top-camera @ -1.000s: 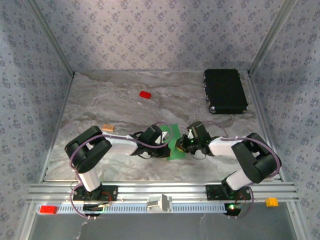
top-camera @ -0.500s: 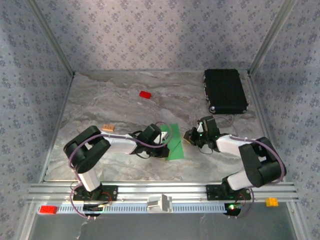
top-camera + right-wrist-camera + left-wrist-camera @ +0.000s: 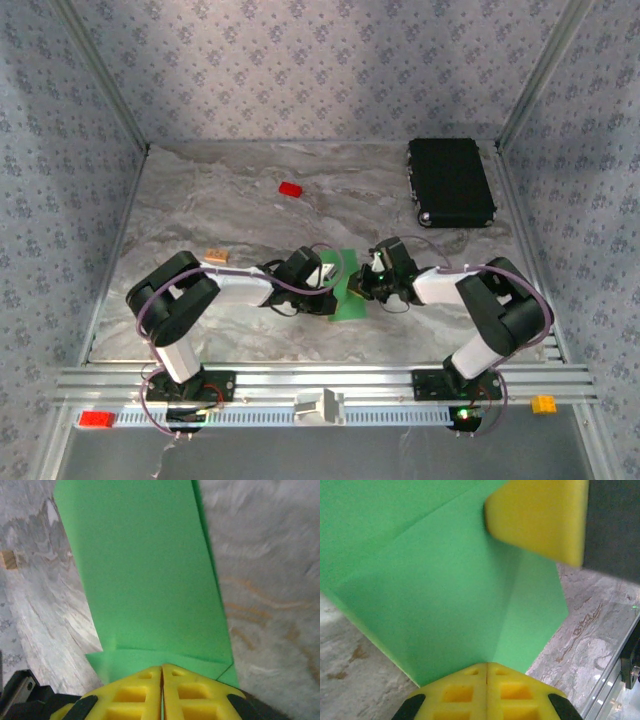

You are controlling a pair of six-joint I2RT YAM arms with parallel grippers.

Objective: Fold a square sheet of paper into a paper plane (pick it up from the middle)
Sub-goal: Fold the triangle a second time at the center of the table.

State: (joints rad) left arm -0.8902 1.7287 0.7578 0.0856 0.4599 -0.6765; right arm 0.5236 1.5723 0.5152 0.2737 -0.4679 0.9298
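The bright green square sheet of paper [image 3: 349, 305] lies folded into a narrow upright strip on the marble table between the two grippers. My left gripper [image 3: 334, 285] is shut, its yellow tips [image 3: 486, 666] resting on the paper's [image 3: 445, 580] near edge where a crease starts. From the other side my right gripper [image 3: 363, 288] is nearly shut. Its tips [image 3: 162, 667] press on a folded flap of the paper [image 3: 145, 570]. One yellow pad of the right gripper [image 3: 535, 515] appears at the top of the left wrist view.
A black rectangular case [image 3: 451, 182] lies at the back right. A small red block [image 3: 291, 189] sits at the back centre and a tan block [image 3: 217, 256] behind the left arm. The aluminium rail [image 3: 320, 380] runs along the near edge.
The right gripper pulled away to the back right of the paper half a second ago and has now come back onto it. The left gripper and the paper stayed put.
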